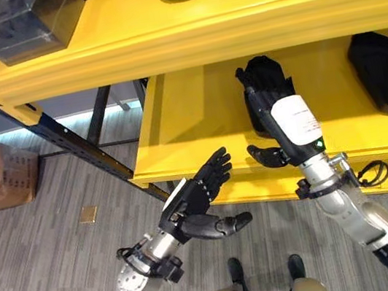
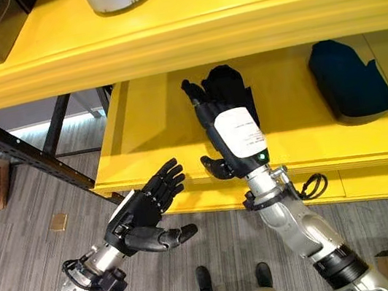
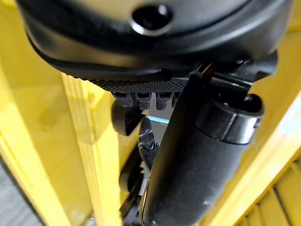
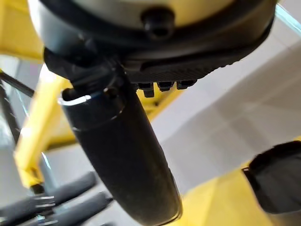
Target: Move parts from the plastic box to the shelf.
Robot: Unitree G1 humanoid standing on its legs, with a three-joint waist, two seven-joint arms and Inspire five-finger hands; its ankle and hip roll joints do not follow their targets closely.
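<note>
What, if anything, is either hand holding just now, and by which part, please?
Nothing is held. The left hand is open. The right hand is open above the lower shelf by a black part.

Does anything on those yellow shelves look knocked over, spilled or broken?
Nothing stands out. Two black parts, one and another, lie flat on the lower yellow shelf, apart from each other. The right hand reaches over the nearer part; the left hand hangs open in front of the shelf edge. No spill or damage shows.
</note>
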